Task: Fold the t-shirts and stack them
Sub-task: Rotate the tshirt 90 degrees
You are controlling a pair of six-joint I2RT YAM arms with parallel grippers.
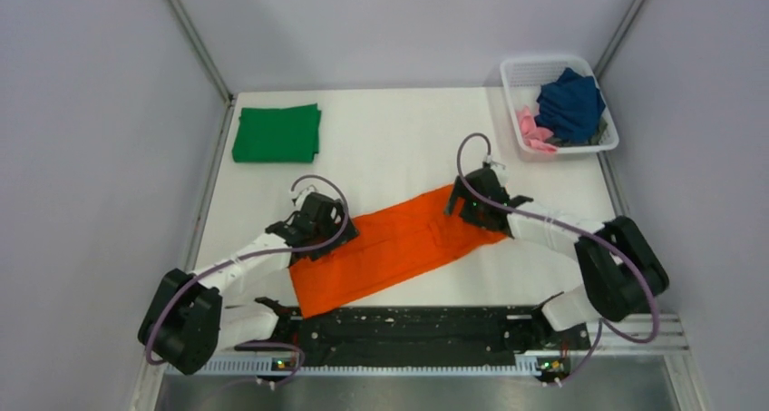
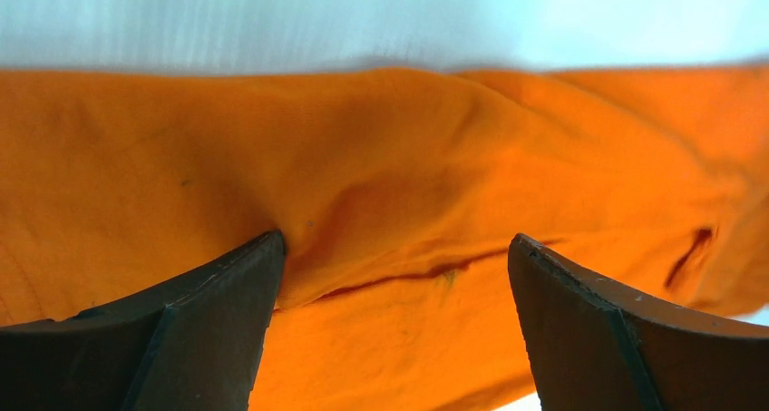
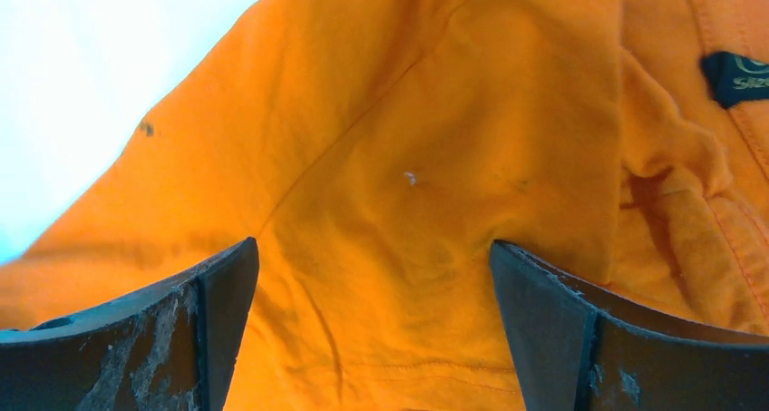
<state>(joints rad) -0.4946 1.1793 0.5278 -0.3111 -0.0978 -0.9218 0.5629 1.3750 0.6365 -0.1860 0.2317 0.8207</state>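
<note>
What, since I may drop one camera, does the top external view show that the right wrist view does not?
Only top external: the folded green t-shirt, the white basket holding a navy t-shirt and a pink t-shirt, the left end effector, and the orange t-shirt as one whole long strip.
Only right wrist: a black neck label, collar stitching, and the fingers spread apart over the cloth.
Both: the orange t-shirt under the right end effector.

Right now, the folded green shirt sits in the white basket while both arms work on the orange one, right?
No. The folded green shirt lies at the far left corner of the table, not in the white basket, as the top view shows. The rest is right.
</note>
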